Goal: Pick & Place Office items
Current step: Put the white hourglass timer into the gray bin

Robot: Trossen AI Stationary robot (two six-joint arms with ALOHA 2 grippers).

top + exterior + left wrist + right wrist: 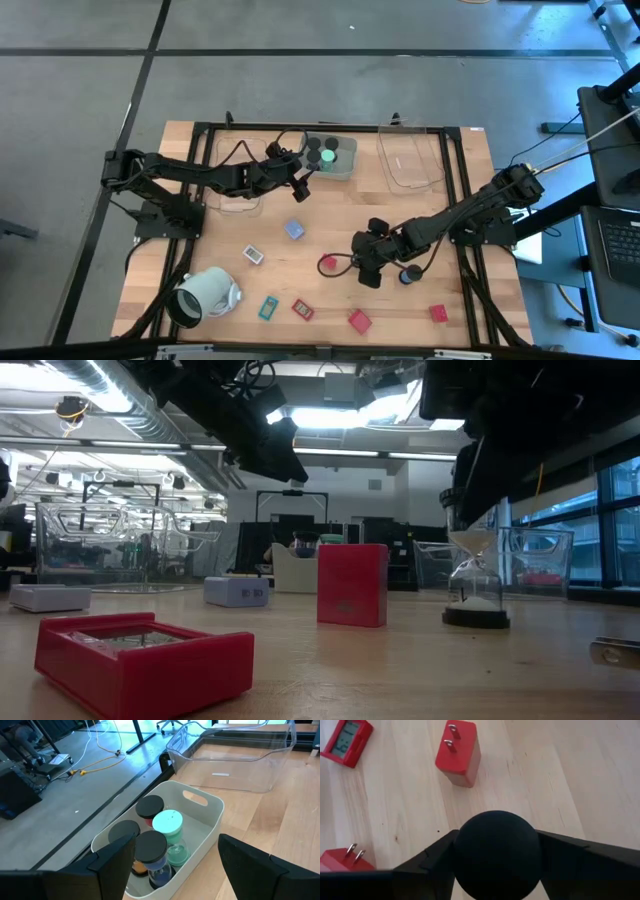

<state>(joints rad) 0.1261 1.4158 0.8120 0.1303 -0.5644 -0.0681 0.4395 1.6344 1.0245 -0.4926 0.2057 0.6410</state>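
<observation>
While several black-capped hourglass timers sit in white bin (345, 160), I see right claw (496, 855) gripping black-topped hourglass (476, 575) mid-table; left claw (172, 857) open above bin; red blocks (360, 321) remain.

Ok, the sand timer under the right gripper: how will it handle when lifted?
Probably fragile: the sand timer has a thin clear waist. Its round black cap may slip in the right gripper; tall and narrow, likely tippy.
</observation>
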